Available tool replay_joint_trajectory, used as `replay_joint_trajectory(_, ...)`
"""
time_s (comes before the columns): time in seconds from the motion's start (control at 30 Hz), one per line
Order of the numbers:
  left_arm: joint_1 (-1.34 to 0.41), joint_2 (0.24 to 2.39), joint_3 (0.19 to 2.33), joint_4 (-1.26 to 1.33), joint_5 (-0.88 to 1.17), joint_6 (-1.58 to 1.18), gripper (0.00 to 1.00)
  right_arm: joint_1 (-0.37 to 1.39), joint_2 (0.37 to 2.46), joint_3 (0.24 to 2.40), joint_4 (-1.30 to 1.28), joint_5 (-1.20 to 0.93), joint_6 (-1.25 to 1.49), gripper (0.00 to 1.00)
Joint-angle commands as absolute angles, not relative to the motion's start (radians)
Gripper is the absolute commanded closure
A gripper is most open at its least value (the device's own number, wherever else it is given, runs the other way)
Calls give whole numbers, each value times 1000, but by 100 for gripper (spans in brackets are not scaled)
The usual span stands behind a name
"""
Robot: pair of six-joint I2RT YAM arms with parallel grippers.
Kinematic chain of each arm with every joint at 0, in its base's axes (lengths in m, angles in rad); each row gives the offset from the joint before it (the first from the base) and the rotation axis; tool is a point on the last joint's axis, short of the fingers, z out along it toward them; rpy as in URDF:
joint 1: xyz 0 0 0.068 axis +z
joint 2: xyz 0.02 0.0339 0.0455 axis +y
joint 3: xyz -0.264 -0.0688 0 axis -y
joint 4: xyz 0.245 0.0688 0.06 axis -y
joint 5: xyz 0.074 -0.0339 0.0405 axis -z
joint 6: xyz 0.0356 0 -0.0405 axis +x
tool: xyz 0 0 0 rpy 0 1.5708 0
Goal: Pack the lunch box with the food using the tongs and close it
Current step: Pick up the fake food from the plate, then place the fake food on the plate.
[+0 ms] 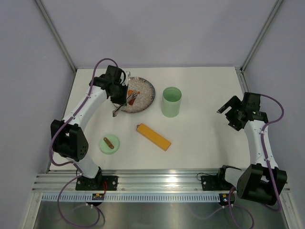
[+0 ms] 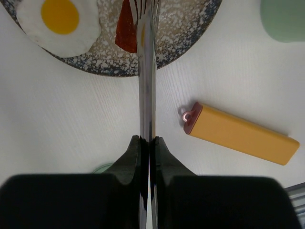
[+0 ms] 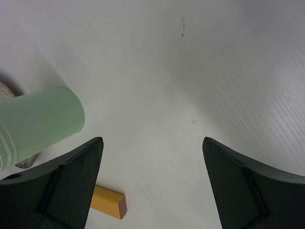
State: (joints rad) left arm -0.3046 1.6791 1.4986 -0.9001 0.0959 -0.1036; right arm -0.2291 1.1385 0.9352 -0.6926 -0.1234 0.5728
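**A:** How do the arms stand, from the near edge outward?

**B:** The left arm (image 1: pixel 90 102) rises from its base and leans forward over the white table (image 1: pixel 205 138), bending right at the wrist. The right arm (image 1: pixel 257 138) stands on its own side, its wrist turned inward above bare tabletop.

**A:** And the claws?

**B:** The left claw (image 2: pixel 147 143) is pressed together, pinching the slim grey metal tongs (image 2: pixel 147 71) partway along their length. The two thin arms are squeezed flat against each other. The right claw (image 3: pixel 151 143) is spread wide with nothing between its fingers.

**A:** What lies nearest?

**B:** The round green lid (image 1: pixel 109 143), flat on the table by the left arm's base with its brown handle up. To its right lies the long orange-yellow bar (image 1: pixel 153 137), set at a slant.

**A:** Farther out?

**B:** The pale mint-green cylindrical tub (image 1: pixel 171 101) stands upright with its mouth uncovered, well apart from the right claw. To the tub's left is the grey speckled plate (image 1: pixel 148 98).

**A:** Where do the tongs point?

**B:** From the left claw their tips reach over the plate's rim. A red piece (image 2: pixel 125 33) lies right against their left side. Farther left on the plate is a white round piece with an orange-yellow centre (image 2: pixel 57 24). I cannot tell whether the tips grip anything
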Motion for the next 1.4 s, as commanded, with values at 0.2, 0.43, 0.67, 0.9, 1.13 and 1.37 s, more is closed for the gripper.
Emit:
replay_joint_trajectory(0.2, -308, 1565, 1637, -894, 160, -106, 100, -227, 1127, 946, -670, -135, 569, 7)
replay_joint_trajectory(0.43, -308, 1604, 1615, -874, 164, -113, 100, -227, 1123, 945, -675, -132, 565, 7)
replay_joint_trajectory(0.67, -310, 1649, 1545, -818, 143, -118, 100, -227, 1120, 942, -678, -129, 563, 7)
replay_joint_trajectory(0.9, -308, 1706, 1468, -743, 158, -146, 100, -227, 1120, 942, -681, -130, 558, 7)
replay_joint_trajectory(1.13, -310, 1715, 1450, -735, 153, -153, 70, -226, 1123, 945, -683, -132, 555, 7)
replay_joint_trajectory(1.37, -310, 1706, 1462, -744, 158, -155, 53, -227, 1115, 946, -686, -135, 555, 7)
